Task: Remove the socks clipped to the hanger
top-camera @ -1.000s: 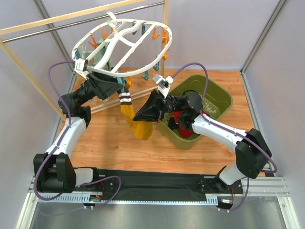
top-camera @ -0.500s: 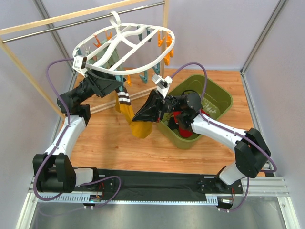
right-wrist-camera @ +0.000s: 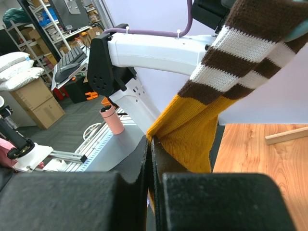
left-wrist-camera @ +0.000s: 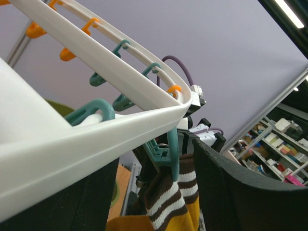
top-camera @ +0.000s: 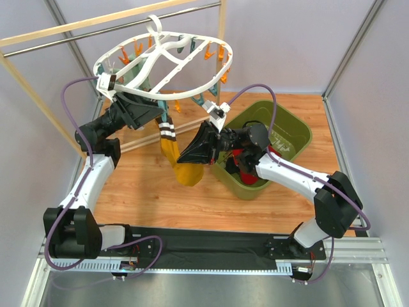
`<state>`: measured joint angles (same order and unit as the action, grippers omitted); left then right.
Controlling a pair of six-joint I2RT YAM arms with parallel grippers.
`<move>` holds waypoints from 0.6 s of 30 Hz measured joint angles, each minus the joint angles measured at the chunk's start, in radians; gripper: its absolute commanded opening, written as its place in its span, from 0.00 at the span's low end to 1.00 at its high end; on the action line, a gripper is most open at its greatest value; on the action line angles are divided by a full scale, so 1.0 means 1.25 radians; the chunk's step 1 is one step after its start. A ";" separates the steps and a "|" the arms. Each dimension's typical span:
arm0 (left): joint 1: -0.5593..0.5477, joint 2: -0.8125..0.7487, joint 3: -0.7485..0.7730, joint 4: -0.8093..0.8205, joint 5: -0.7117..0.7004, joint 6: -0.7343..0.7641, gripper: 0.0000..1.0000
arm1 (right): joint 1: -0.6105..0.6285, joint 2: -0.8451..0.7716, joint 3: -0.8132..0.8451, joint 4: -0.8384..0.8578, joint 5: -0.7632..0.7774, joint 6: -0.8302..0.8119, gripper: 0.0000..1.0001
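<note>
The white hanger [top-camera: 151,61] hangs from the rail, tilted, with orange and teal clips around its rim. One mustard sock [top-camera: 181,163] with a brown and white striped cuff hangs from a teal clip [left-wrist-camera: 169,155] under the hanger's rim [left-wrist-camera: 72,139]. My left gripper [left-wrist-camera: 154,156] is open, its fingers [left-wrist-camera: 240,192] on either side of that clip and the cuff [left-wrist-camera: 168,195]. My right gripper [right-wrist-camera: 153,142] is shut on the sock's mustard lower part [right-wrist-camera: 192,125], just left of the bin.
A green bin [top-camera: 297,131] stands at the right with red socks [top-camera: 246,161] inside. The wooden and metal rail frame [top-camera: 96,24] crosses the back left, with a slanted wooden post [top-camera: 38,96]. Grey walls enclose the wooden table [top-camera: 147,198].
The hanger is still tilted, about where it was. My left gripper has risen under its rim and its jaws have narrowed around the clip. The right gripper has kept its hold in place.
</note>
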<state>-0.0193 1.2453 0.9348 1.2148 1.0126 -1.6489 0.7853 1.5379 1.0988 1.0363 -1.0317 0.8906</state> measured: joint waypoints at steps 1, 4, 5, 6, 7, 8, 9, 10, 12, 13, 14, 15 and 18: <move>0.000 0.000 0.004 0.000 0.003 -0.003 0.71 | 0.000 0.000 0.000 0.000 0.000 0.000 0.00; -0.001 0.000 0.014 0.000 0.011 -0.006 0.73 | 0.000 0.000 0.000 0.000 0.000 0.000 0.00; -0.001 0.000 0.018 0.000 0.015 -0.006 0.74 | 0.001 0.000 0.000 0.000 0.000 0.000 0.00; -0.001 0.000 0.022 0.000 0.018 -0.006 0.77 | 0.001 0.000 0.000 0.000 0.000 0.001 0.00; -0.001 0.000 0.027 0.000 0.024 -0.006 0.80 | 0.001 0.000 0.000 0.000 0.000 0.001 0.00; -0.001 0.001 0.034 0.000 0.032 -0.009 0.85 | 0.002 0.000 0.000 0.000 0.000 0.002 0.00; -0.001 0.002 0.039 0.001 0.039 -0.011 0.93 | 0.002 0.000 0.000 0.000 0.000 0.002 0.00; -0.001 0.003 0.045 0.001 0.046 -0.013 0.96 | 0.002 0.000 0.001 0.000 0.000 0.002 0.00; -0.001 0.005 0.051 0.001 0.053 -0.018 1.00 | 0.002 0.002 0.002 0.000 0.000 0.002 0.00; -0.001 0.005 0.051 0.001 0.057 -0.018 1.00 | 0.002 0.004 0.003 0.000 0.000 0.002 0.00; -0.001 0.006 0.051 0.001 0.062 -0.019 1.00 | 0.002 0.005 0.003 0.000 0.000 0.002 0.00; -0.001 0.006 0.051 0.001 0.065 -0.019 1.00 | 0.003 0.006 0.003 0.000 0.000 0.002 0.00; -0.001 0.008 0.051 0.001 0.072 -0.018 1.00 | 0.003 0.009 0.003 0.000 0.000 0.002 0.00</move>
<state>-0.0200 1.2552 0.9989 1.2163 1.1030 -1.6718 0.7891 1.5490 1.1030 1.0363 -1.0317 0.8932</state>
